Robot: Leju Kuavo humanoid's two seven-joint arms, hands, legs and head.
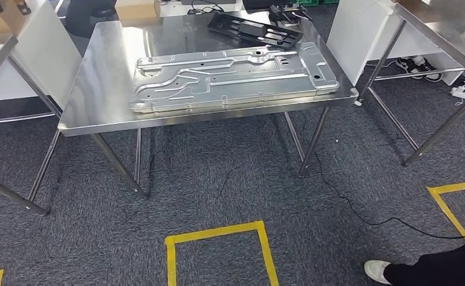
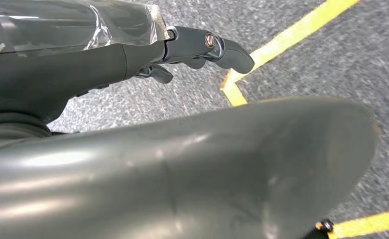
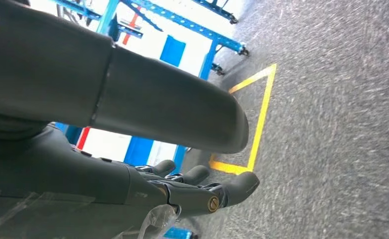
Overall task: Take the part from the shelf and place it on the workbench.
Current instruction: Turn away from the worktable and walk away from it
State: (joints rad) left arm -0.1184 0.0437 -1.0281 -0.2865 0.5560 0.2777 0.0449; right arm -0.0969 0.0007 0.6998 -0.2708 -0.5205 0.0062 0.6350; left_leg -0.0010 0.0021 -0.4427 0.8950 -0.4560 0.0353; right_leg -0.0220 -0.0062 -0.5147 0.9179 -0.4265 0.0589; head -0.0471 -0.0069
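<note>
silver part (image 1: 233, 77) on workbench (image 1: 93, 113); black tray (image 1: 255, 28) behind, perhaps touching

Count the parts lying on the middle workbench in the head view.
2: a large silver stamped panel along the near edge of the workbench, and a black panel at the far side. None looks hidden.

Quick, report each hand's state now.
Left hand: holds nothing, fingers extended; open.
Right hand: holds nothing, fingers extended and apart; open.
</note>
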